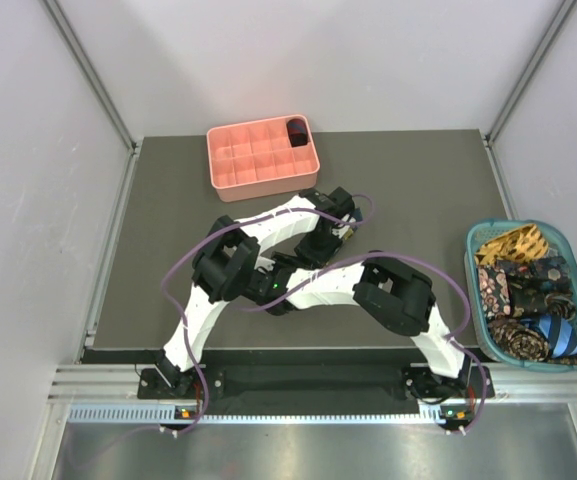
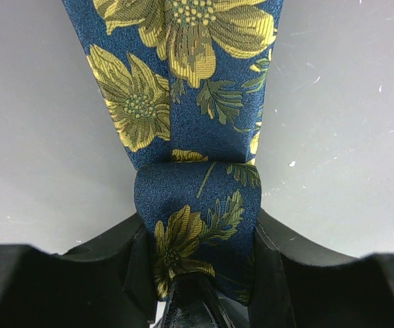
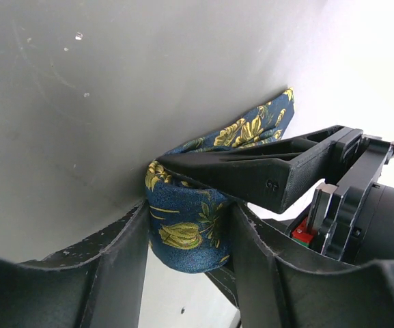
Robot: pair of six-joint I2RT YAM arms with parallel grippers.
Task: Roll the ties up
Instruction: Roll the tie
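I've got the left gripper [image 2: 200, 222] and right gripper [image 3: 190, 212] clamped on the coiled navy yellow-flowered silky necktie [image 2: 183, 102] — its tail runs straight ahead of the left.

The left arm [image 1: 190, 325] and the right arm [image 1: 328, 290] wore white shells between bulky black joint housings. Thin purple cables [image 1: 173, 265] ran loose along both, down to black bases [image 1: 158, 383] at the near edge of the bench [image 1: 418, 180]. A green light [image 1: 271, 291] glowed on one joint. The left gripper [image 2: 198, 263] and the right gripper [image 3: 190, 249] had matte black, wedge-shaped plastic fingers [image 3: 118, 273]. One finger showed open truss ribbing [image 3: 265, 160] and small embossed characters, with a red part [image 3: 303, 234] behind it.
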